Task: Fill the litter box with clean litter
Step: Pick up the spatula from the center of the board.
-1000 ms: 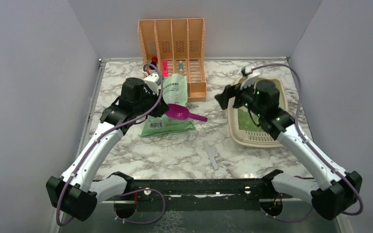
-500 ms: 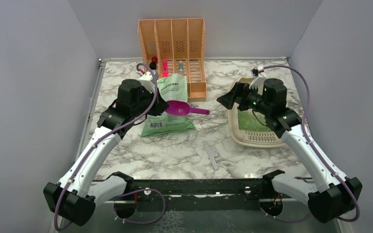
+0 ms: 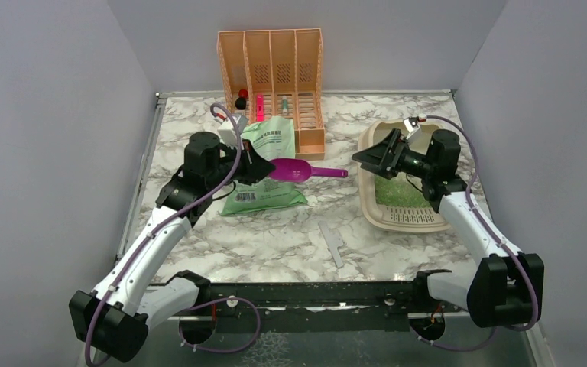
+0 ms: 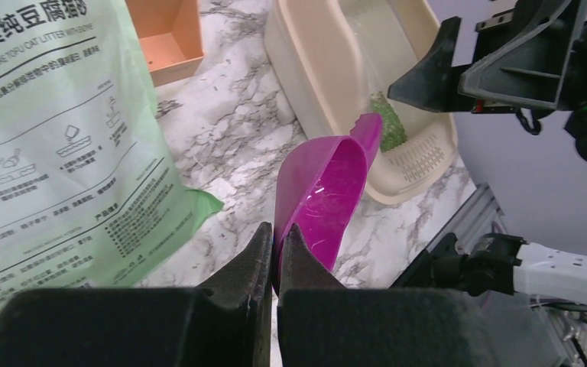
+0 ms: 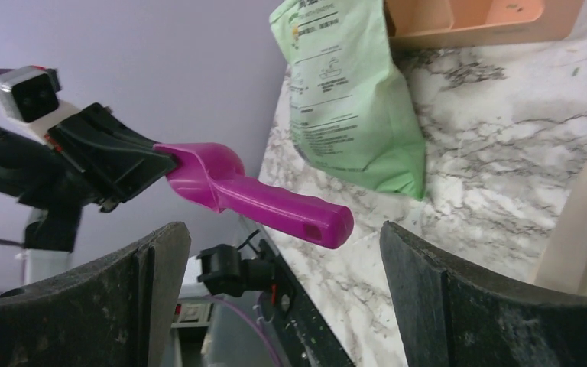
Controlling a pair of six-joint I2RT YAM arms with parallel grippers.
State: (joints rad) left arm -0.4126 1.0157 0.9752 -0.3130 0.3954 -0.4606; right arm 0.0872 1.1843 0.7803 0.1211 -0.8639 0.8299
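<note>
The beige litter box (image 3: pixel 403 221) lies at the right of the table, with a patch of green clean litter (image 3: pixel 391 191) on its floor. The left wrist view also shows the litter box (image 4: pixel 306 76) and the litter (image 4: pixel 388 130). My left gripper (image 3: pixel 258 167) is shut on the bowl rim of a magenta scoop (image 3: pixel 294 170), held above the table with its handle pointing right. In the left wrist view the scoop (image 4: pixel 329 191) has no granules in its bowl. My right gripper (image 3: pixel 367 157) stands open over the box's left rim. It faces the handle end of the scoop (image 5: pixel 275 206), which lies short of its fingers.
A pale green printed bag (image 3: pixel 264 180) lies under and behind the scoop. The peach file organizer (image 3: pixel 271 69) stands at the back with small items in it. A flat grey piece (image 3: pixel 332 243) lies on the marble near the front.
My left arm has carried the scoop to the right, so its handle now reaches further toward the litter box. The right arm has turned, its gripper now facing the handle.
</note>
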